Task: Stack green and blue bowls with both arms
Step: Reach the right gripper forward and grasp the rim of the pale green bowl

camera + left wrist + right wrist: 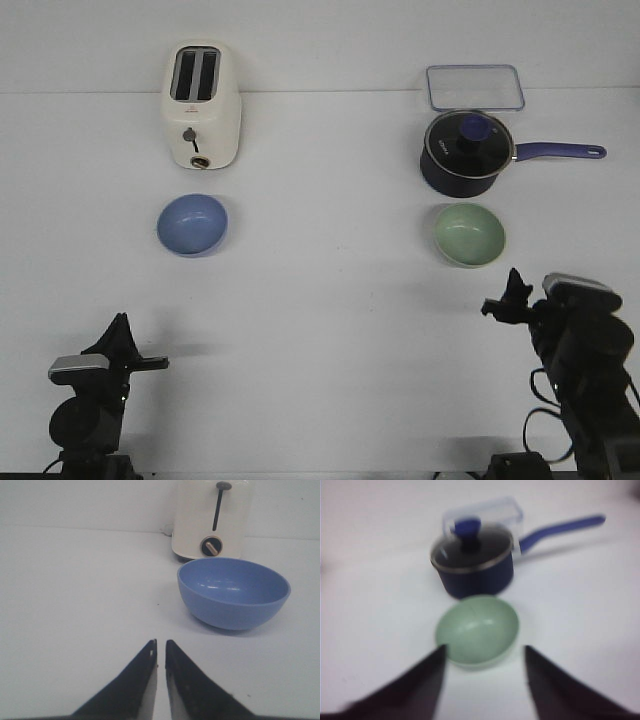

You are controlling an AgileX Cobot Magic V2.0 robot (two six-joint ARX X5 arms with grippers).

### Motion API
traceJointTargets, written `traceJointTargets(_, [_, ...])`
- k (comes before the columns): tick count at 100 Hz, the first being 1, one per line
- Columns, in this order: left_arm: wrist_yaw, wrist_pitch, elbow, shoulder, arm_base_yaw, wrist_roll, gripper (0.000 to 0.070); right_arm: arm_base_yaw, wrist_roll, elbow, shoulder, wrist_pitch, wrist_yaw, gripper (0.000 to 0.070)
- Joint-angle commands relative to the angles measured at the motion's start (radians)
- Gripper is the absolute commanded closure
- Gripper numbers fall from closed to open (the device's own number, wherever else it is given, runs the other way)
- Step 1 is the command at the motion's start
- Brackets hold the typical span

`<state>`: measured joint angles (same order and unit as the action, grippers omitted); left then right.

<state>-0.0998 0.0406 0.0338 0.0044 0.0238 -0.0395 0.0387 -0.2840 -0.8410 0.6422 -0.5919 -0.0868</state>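
Note:
The blue bowl (192,223) sits upright and empty on the left of the white table, in front of the toaster; it also shows in the left wrist view (233,593). The green bowl (469,235) sits upright and empty on the right, in front of the saucepan, and shows in the right wrist view (478,630). My left gripper (120,325) is shut and empty, low near the front edge, well short of the blue bowl (160,642). My right gripper (512,290) is open and empty, raised just short of the green bowl (485,650).
A cream toaster (201,105) stands behind the blue bowl. A dark navy saucepan (466,153) with a glass lid and a long handle pointing right stands behind the green bowl. A clear lidded container (474,87) lies at the back right.

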Motion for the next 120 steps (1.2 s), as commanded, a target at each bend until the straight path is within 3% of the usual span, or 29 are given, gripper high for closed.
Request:
traceJointTargets(1, [0.003,0.010,-0.020,-0.001,0.000,0.001,0.0688,-0.001,0.028,-0.076,0.123,-0.018,-0.023,0.0260])
traceJointTargets(18, [0.003,0.010,-0.020,-0.001,0.000,0.001,0.0688,-0.043,0.043,-0.191,0.380,-0.023,-0.040,0.0261])
traceJointTargets(34, [0.003,0.010,-0.020,-0.001,0.000,0.001,0.0688,-0.112,0.067,-0.256,0.614,-0.022,0.062,0.0262])
traceJointTargets(48, [0.003,0.010,-0.020,-0.001,0.000,0.001,0.0688,-0.150,0.097,-0.282,0.784,0.010,0.078,0.0262])
traceJointTargets(68, [0.003,0.010,-0.020,-0.001,0.000,0.001,0.0688,-0.196,0.088,-0.285,0.935,0.121,0.168,0.0263])
traceJointTargets(84, [0.003,0.010,-0.020,-0.001,0.000,0.001,0.0688,-0.198,0.068,-0.285,1.001,0.182,0.197,0.0308])
traceJointTargets(91, [0.003,0.010,-0.020,-0.001,0.000,0.001,0.0688,-0.198,0.063,-0.285,1.021,0.200,0.197,0.0373])
traceJointTargets(109, [0.003,0.010,-0.020,-0.001,0.000,0.001,0.0688,-0.195,0.028,-0.285,1.030,0.223,0.203,0.0691])
traceJointTargets(120, [0.003,0.010,-0.020,-0.001,0.000,0.001,0.0688,-0.196,0.022,-0.285,1.025,0.214,0.209,0.0700])
